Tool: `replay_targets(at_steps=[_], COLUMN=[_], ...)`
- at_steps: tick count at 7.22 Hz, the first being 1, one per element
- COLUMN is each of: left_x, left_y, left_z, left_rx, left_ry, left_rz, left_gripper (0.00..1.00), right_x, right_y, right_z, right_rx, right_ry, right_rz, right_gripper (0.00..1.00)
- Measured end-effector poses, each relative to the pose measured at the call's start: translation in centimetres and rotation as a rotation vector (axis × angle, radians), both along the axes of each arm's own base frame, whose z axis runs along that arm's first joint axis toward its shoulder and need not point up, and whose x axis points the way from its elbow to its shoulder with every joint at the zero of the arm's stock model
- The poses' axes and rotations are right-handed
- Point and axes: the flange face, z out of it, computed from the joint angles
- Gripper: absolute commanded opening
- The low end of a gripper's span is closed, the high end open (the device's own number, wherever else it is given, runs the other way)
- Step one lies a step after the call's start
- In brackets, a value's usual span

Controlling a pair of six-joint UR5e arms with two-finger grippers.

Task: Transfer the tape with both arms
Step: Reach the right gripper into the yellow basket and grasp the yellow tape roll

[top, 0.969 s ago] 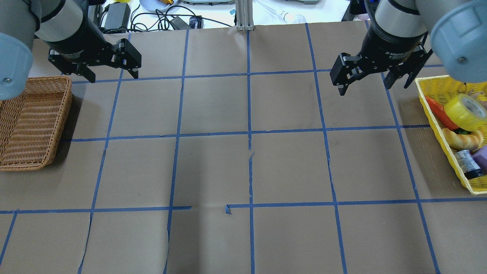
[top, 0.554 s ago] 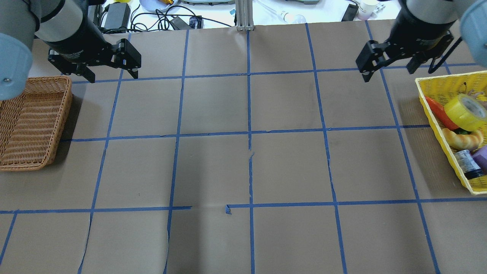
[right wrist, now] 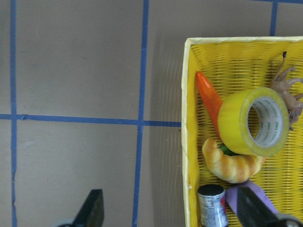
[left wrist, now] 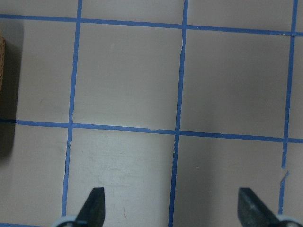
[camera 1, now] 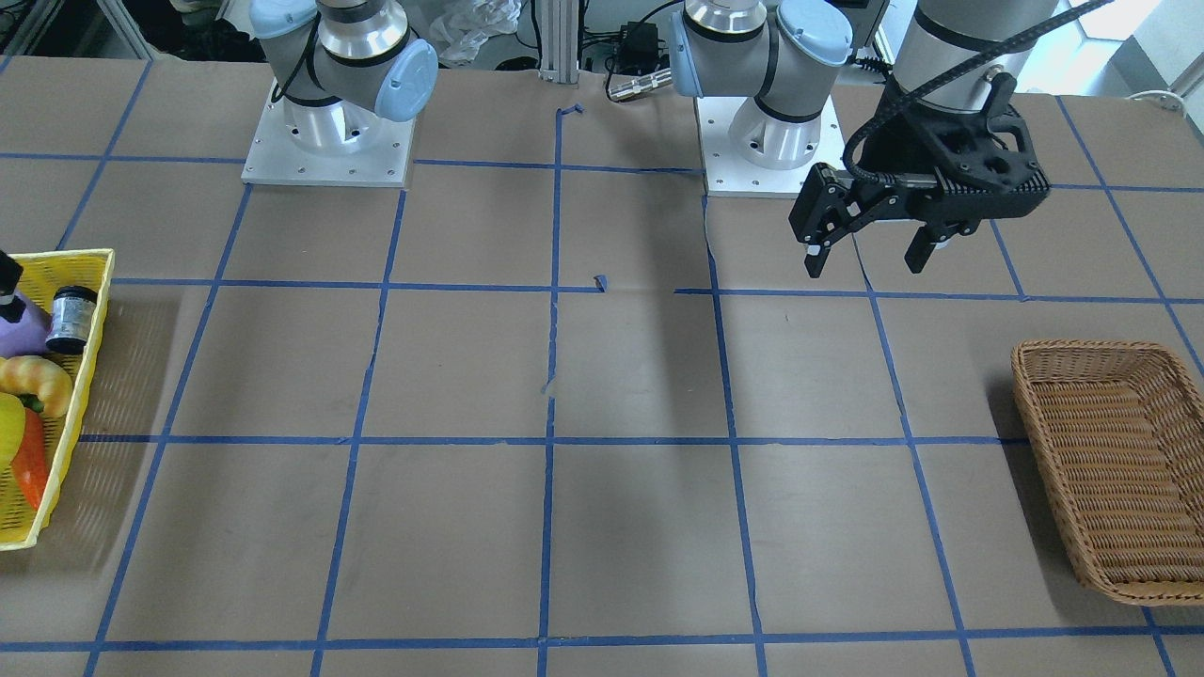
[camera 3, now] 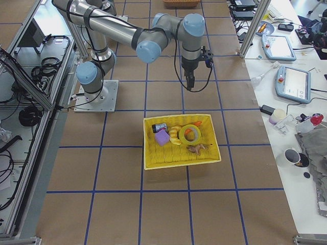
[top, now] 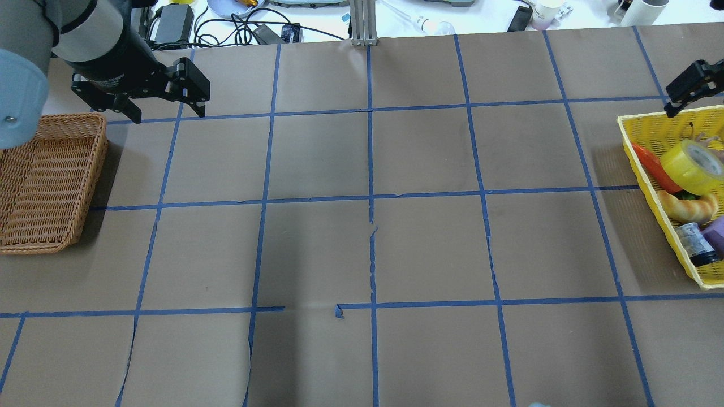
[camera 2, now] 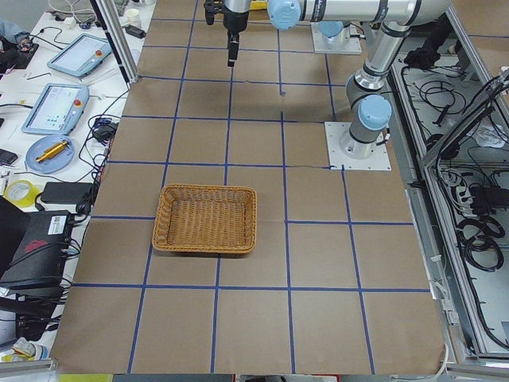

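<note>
The tape point(right wrist: 255, 120) is a yellow roll with a whitish core. It lies tilted in the yellow basket point(right wrist: 185, 118) and also shows in the overhead view point(top: 691, 165) and the exterior right view point(camera 3: 190, 133). My right gripper point(right wrist: 171, 210) is open and empty. It hangs high over the basket's edge, apart from the tape. Only one of its fingers point(top: 687, 85) shows at the overhead view's right edge. My left gripper point(top: 168, 115) is open and empty above the table, next to the wicker basket point(top: 45, 181). It also shows in the front view point(camera 1: 863, 270).
The yellow basket also holds an orange carrot point(right wrist: 208, 94), a croissant point(right wrist: 232, 163), a small bottle point(right wrist: 211, 205), a purple block point(camera 3: 162, 137) and a brown toy point(right wrist: 286, 85). The wicker basket point(camera 1: 1110, 470) holds nothing. Blue tape lines grid the brown table.
My right arm has swung to the right, from the table's right middle to the yellow basket's far corner. My left arm has not moved.
</note>
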Motion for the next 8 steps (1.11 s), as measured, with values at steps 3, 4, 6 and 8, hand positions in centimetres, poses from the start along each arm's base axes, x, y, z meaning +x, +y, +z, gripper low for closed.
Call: replay_targets(at_steps=[3,4,6,8], left_x=[0.0,0.0,0.0,0.0], left_y=[0.0,0.0,0.0,0.0], left_z=[0.0,0.0,0.0,0.0], left_rx=[0.001,0.0,0.0,0.001], left_ry=[-0.001,-0.001,-0.001,-0.001], left_rz=[0.0,0.0,0.0,0.0], left_gripper=[1.0,1.0,1.0,1.0], right_x=[-7.6,-8.8,-10.6,-11.3], right_y=[-2.2,-2.6,-3.5,-3.7], right_z=[-7.8,-10.2,-14.6,-18.0], right_rx=[-0.015,-0.009,0.01,0.04], right_ry=[-0.105,-0.138,-0.169,-0.189], right_rz=[-0.056,-0.066,-0.081,-0.091], right_gripper=[1.0,1.0,1.0,0.63])
